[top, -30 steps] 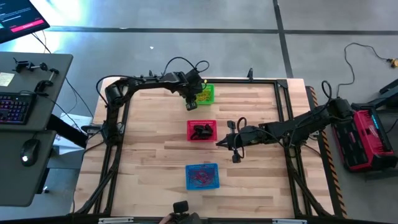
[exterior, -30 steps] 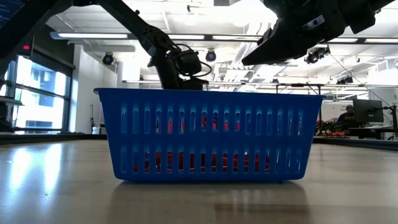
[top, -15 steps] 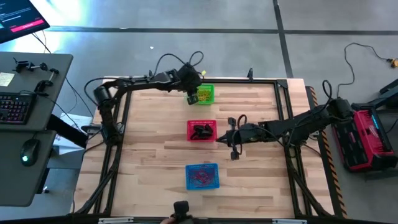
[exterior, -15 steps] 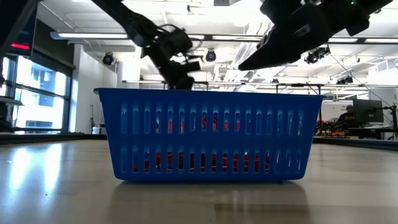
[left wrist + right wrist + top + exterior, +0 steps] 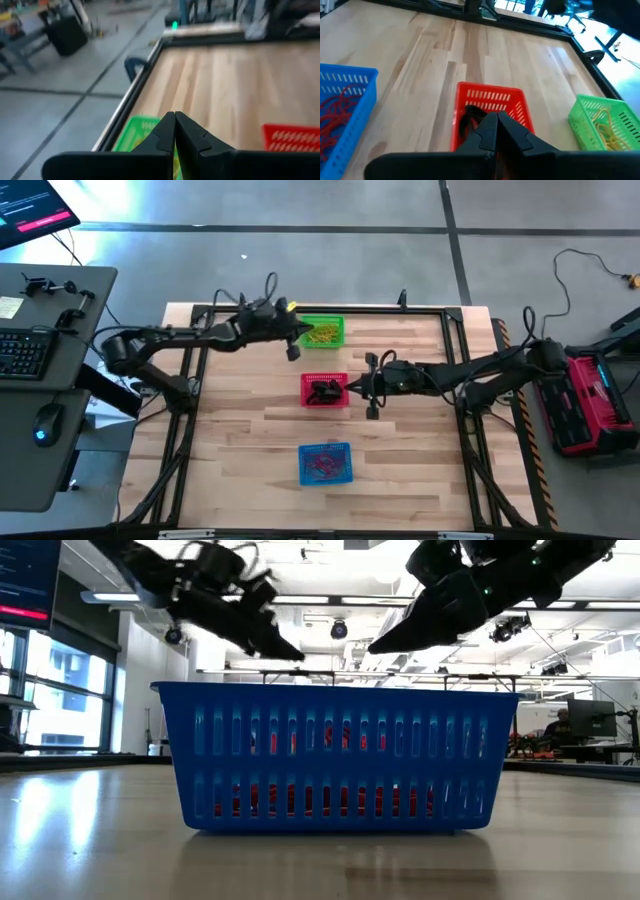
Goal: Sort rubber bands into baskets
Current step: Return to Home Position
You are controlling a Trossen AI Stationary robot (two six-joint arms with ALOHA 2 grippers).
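Note:
Three mesh baskets stand in a row down the table's middle. The green basket [image 5: 324,332] at the far end holds yellow bands [image 5: 604,126]. The red basket [image 5: 325,390] holds black bands [image 5: 469,121]. The blue basket [image 5: 325,463] holds red bands [image 5: 340,112]. My left gripper [image 5: 298,336] is shut and shows nothing between its fingers; it hangs at the green basket's left side [image 5: 134,136]. My right gripper [image 5: 351,386] is shut and hangs just right of the red basket, above its rim [image 5: 490,94]. Both grippers show above the blue basket in the low view, left [image 5: 298,656] and right [image 5: 374,647].
A black frame rail [image 5: 330,308] runs around the table top. Bare wood lies left and right of the basket row. A desk with a keyboard [image 5: 22,352] stands off the table's left, and a red case [image 5: 590,402] stands off its right.
My left gripper has risen beside the green basket, tipping from pointing down to nearly level. My right gripper has gone toward the far edge and closer to the red basket's right side.

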